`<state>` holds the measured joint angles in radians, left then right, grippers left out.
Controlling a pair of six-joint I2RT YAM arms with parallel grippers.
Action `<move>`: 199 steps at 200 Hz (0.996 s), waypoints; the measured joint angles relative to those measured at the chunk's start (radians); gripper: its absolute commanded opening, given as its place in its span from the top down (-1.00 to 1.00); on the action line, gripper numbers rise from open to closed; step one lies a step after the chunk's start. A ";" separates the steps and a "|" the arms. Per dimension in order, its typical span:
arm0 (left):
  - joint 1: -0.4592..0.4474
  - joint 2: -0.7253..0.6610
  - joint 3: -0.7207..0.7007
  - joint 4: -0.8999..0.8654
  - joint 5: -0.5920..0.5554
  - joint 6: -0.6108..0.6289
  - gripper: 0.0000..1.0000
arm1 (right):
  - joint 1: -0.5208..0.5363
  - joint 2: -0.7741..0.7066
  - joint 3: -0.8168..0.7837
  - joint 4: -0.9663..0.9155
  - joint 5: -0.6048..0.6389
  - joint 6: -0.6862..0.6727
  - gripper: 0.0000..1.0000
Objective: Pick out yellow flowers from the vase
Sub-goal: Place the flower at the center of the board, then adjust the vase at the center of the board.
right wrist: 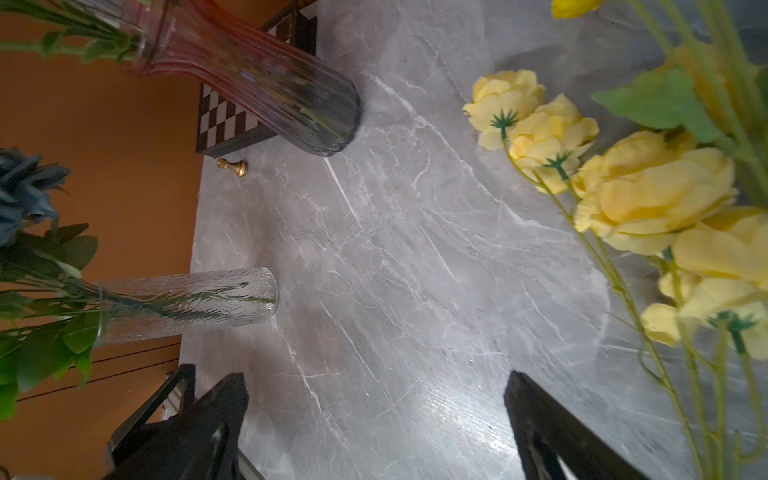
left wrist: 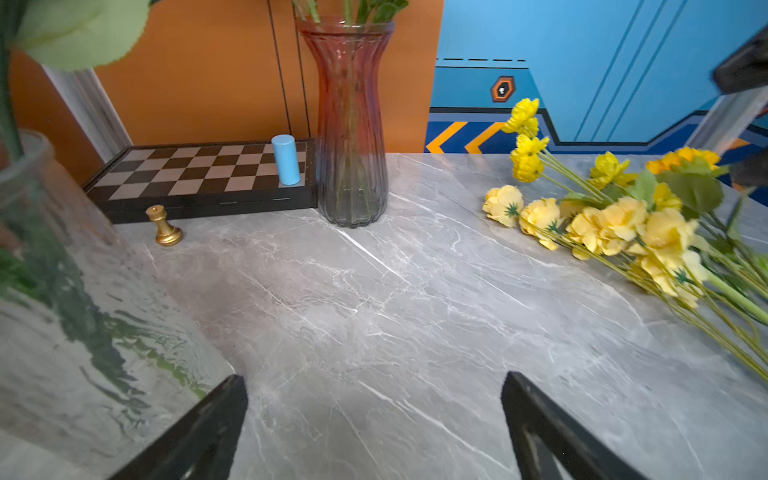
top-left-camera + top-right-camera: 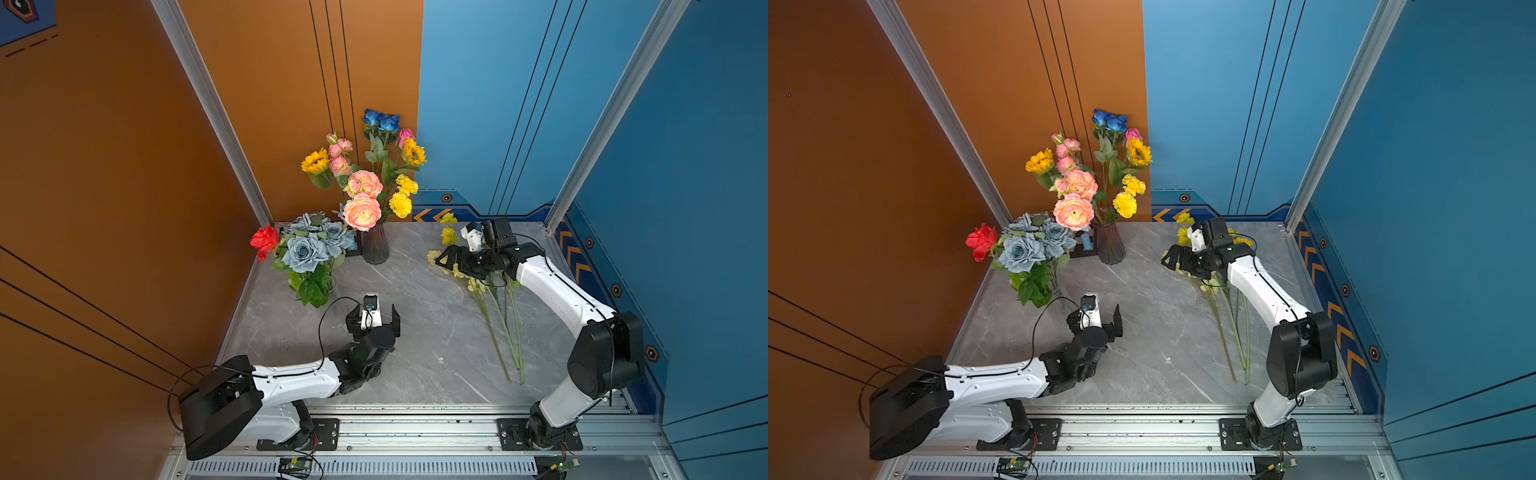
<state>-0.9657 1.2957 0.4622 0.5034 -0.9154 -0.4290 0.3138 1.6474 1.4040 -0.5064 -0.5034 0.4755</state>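
Far left, a red rose (image 3: 264, 241) is poking out beside grey-blue roses (image 3: 309, 249), which are sitting in a clear vase (image 1: 187, 299). Just in front of them the left gripper (image 3: 373, 318) is hovering over the table (image 3: 415, 345), its fingers (image 2: 216, 415) spreading wide and gripping nothing. Back by the wall a chessboard (image 2: 199, 174) is lying flat, with a blue cylinder (image 2: 286, 159) standing on its corner and a gold chess piece (image 2: 164, 226) standing on the table just off its front edge. Right beside the board the dark vase (image 3: 375, 245) is standing upright. It is carrying two sunflowers (image 3: 315, 161) and a cluster of carnations (image 3: 402, 195) among peach peonies (image 3: 362, 212), small pink blooms and blue roses (image 3: 381, 119). Moving right, more yellow flowers (image 2: 602, 224) are lying in a loose bundle on the table, well apart from the dark vase. Their heads are pointing toward the back wall and their stems (image 3: 505, 332) are running toward the front edge. The right gripper (image 1: 374, 377) is hanging high over those heads with its fingers standing wide apart and empty, and the pale blooms are lying just to one side of them, not between.
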 measured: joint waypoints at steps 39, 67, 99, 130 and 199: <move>0.097 0.082 0.056 0.002 0.059 -0.071 -0.96 | 0.011 -0.018 -0.047 0.105 -0.050 0.041 -1.00; 0.161 0.131 0.068 0.001 0.103 -0.103 -0.96 | 0.015 -0.019 -0.072 0.143 -0.070 0.059 -1.00; 0.211 0.181 0.084 0.001 0.149 -0.119 -0.96 | 0.022 -0.027 -0.102 0.171 -0.074 0.072 -1.00; 0.247 0.204 0.084 0.001 0.219 -0.122 -0.96 | 0.022 -0.034 -0.117 0.182 -0.077 0.076 -1.00; 0.374 0.178 0.051 0.002 0.368 -0.114 -0.96 | 0.023 -0.071 -0.121 0.192 -0.078 0.091 -1.00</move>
<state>-0.5915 1.4734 0.5137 0.5049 -0.5472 -0.5430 0.3370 1.5761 1.2831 -0.3141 -0.5816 0.5667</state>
